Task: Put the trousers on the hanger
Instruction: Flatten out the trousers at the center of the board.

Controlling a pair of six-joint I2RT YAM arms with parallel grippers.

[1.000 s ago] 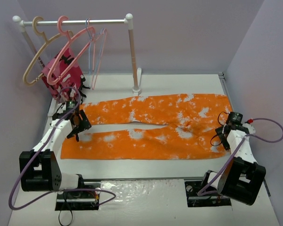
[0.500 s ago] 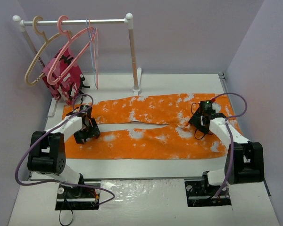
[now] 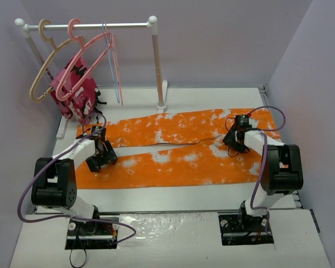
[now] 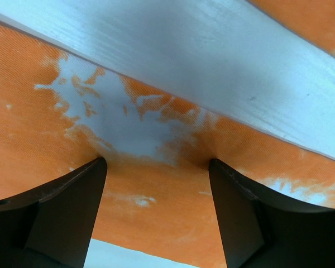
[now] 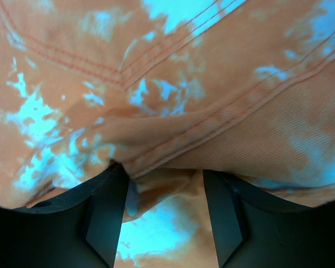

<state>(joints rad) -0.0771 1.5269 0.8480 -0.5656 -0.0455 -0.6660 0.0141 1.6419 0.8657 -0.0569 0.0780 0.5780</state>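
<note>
Top view: a white table [image 3: 173, 192] carries the trousers [image 3: 178, 125], the largest item, spread flat across its middle. The waist end lies to the right and both legs run leftward, with a narrow strip of table between them. A white clothes rack [image 3: 89, 25] stands at the far left. A pink-and-red patterned backpack stands below its rail, from which hang a beige hanger [image 3: 51, 43], the salmon-pink hanger [image 3: 78, 38] and thin wire hangers [image 3: 114, 67]. The salmon-pink hanger is bare and well apart from the trousers. Only this view shows the rack, the hangers and both arms.

The left gripper [image 3: 97, 162] rests on the near leg close to its cuff; the right gripper [image 3: 234, 139] rests near the crotch and waist.

Left wrist view: the left gripper [image 4: 156, 167] has its fingers apart. Both tips press onto the orange cloth [image 4: 156, 223], which puckers at each tip. The bare strip of table [image 4: 212, 67] between the legs crosses the upper frame.

Right wrist view: the right gripper [image 5: 164, 178] has its fingers apart, astride a raised fold of cloth [image 5: 173, 134]. Only this view shows the double-stitched seams.
</note>
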